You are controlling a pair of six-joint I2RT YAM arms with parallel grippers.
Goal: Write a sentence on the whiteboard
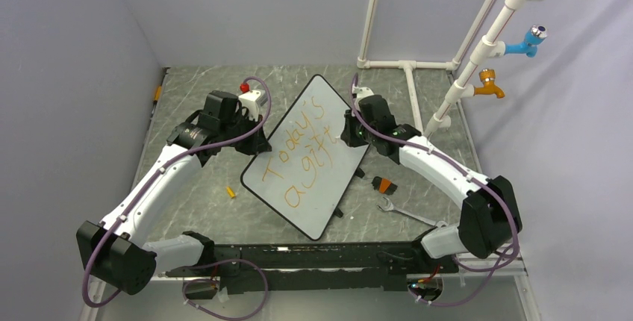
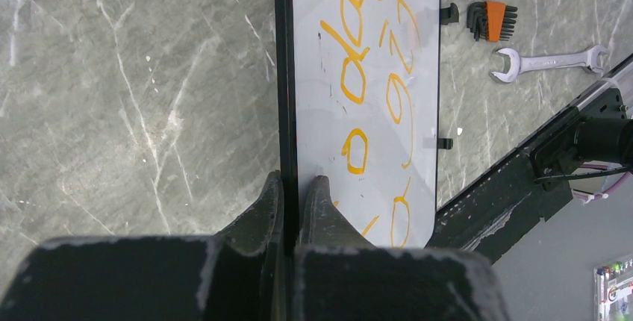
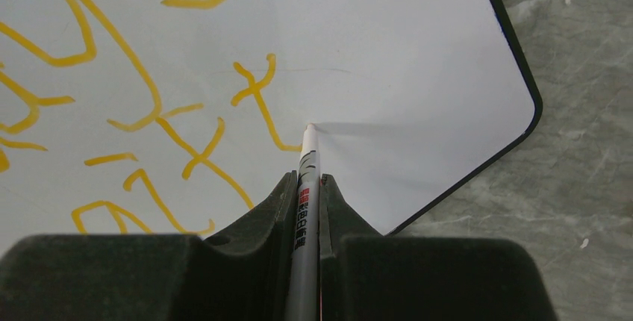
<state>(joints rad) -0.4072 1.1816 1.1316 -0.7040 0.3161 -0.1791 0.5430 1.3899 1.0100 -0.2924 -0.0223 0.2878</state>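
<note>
The whiteboard (image 1: pixel 328 187) lies tilted on the grey table, with the orange sentence (image 1: pixel 302 149) "Today's a gift" on it in two lines. My left gripper (image 1: pixel 257 142) is shut on the board's left black rim. In the left wrist view its fingers (image 2: pixel 297 181) pinch that rim, with the whiteboard (image 2: pixel 321 127) and its sentence (image 2: pixel 354 75) stretching away. My right gripper (image 1: pixel 349 136) is over the board's right side, shut (image 3: pixel 307 178) on a white marker (image 3: pixel 307 153). The marker's tip touches the whiteboard (image 3: pixel 403 60) just after the last letter of the sentence (image 3: pixel 201 149).
An orange hex key set (image 1: pixel 384 184) and a steel wrench (image 1: pixel 407 213) lie right of the board. A small orange cap (image 1: pixel 231 192) lies to its left. A white block with a red knob (image 1: pixel 251 97) sits behind the left gripper. White pipes (image 1: pixel 418 67) with taps stand back right.
</note>
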